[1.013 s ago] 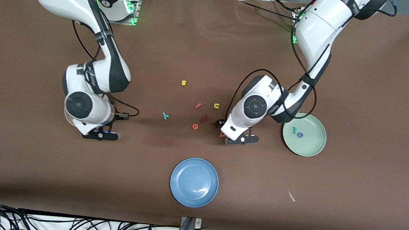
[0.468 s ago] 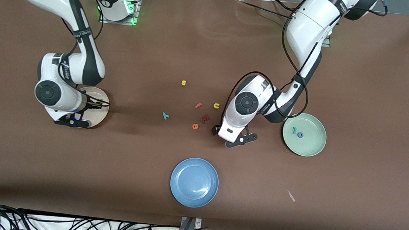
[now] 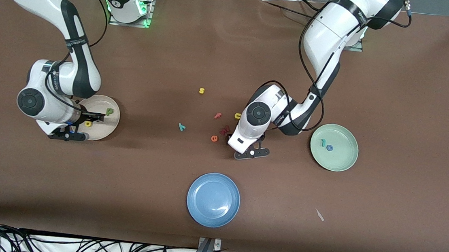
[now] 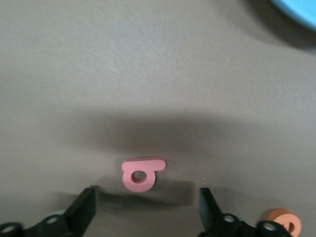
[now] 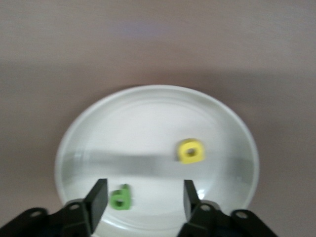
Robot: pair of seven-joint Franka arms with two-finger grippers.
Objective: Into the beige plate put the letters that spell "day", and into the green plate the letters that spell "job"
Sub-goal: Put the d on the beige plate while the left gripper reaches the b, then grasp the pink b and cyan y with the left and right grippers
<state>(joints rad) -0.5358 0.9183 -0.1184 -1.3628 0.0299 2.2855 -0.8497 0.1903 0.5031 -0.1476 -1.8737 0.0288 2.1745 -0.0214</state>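
My right gripper (image 5: 143,200) hangs open low over the beige plate (image 3: 103,131). The green "d" (image 5: 121,197) sits loose on the plate between its fingers, close to one of them, and the yellow "a" (image 5: 190,151) lies on the plate as well. My left gripper (image 4: 147,194) is open just above the table, with the pink "b" (image 4: 142,174) lying flat just ahead of its fingertips; the arm hides this letter in the front view. The teal "y" (image 3: 181,127) lies on the table. The green plate (image 3: 343,160) holds the light-blue "j" (image 3: 323,142) and the blue "o" (image 3: 329,147).
Loose letters lie mid-table: a yellow "s" (image 3: 201,90), a pink "f" (image 3: 218,115), a yellow "u" (image 3: 237,115), a red "w" (image 3: 224,130) and an orange "e" (image 3: 214,138) beside my left gripper. A blue plate (image 3: 213,199) sits nearer the front camera.
My right arm swung from mid-table to the beige plate and its gripper opened, leaving the "d" on the plate. My left gripper shifted over the "b", covering it in the front view.
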